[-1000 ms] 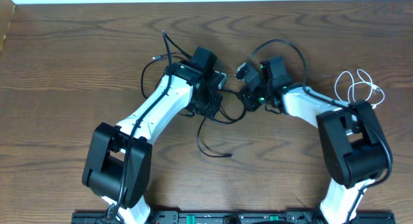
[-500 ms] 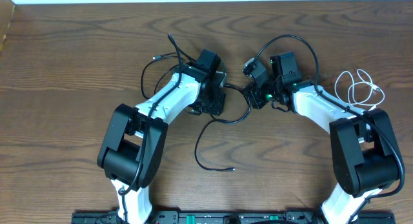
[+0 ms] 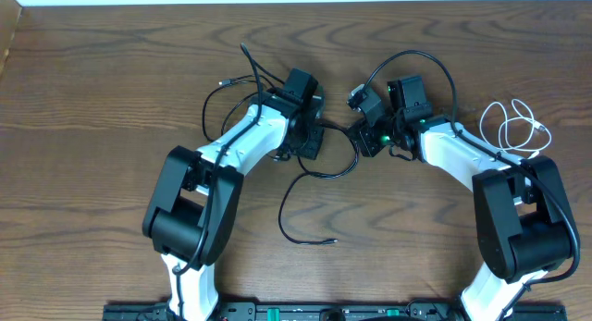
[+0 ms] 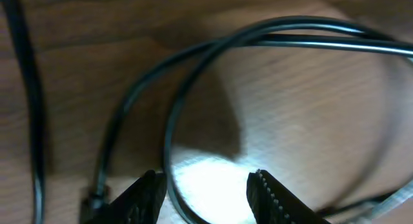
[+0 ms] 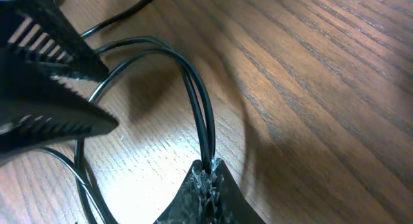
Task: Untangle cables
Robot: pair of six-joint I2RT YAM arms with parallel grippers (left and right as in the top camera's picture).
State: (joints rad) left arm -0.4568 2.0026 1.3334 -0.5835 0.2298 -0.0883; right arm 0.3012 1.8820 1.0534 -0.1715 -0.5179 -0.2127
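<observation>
1. Left gripper (image 4: 206, 193): jaws partly apart, gripping nothing; one black cable (image 4: 169, 121) strand curves through the gap, close beside one finger (image 4: 145, 197).
2. Right gripper (image 5: 208, 175): clenched on two strands of the black cable, which loop away ahead of its tips.
3. White cable (image 3: 537, 127): coiled well apart from both grippers, beside the right arm (image 3: 453, 150).

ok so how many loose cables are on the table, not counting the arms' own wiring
2. The black cable sprawls mid-table between the left arm and right arm, partly hidden under them; the white cable lies coiled apart, right of the right arm.
</observation>
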